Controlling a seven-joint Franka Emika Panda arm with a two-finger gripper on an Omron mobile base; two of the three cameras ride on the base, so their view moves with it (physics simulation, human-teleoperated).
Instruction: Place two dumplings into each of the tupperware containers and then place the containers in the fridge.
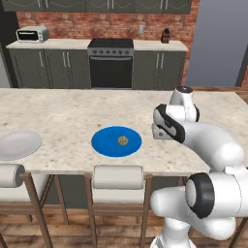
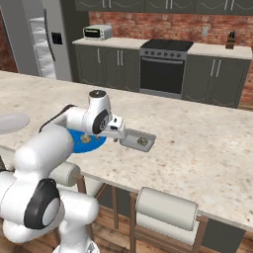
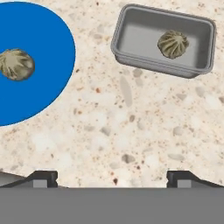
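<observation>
Just ahead of open claw (image 3: 112, 177) — dumpling (image 3: 173, 43), container (image 3: 131, 30)

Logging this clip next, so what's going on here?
A white robot arm is working at a speckled kitchen island. Its gripper hangs over the bare counter with jaws open and nothing held. One dumpling already lies in a grey tupperware container, and another dumpling sits on the blue plate beside it. A white plate lies farther along the island, and the fridge stands at the back.
</observation>
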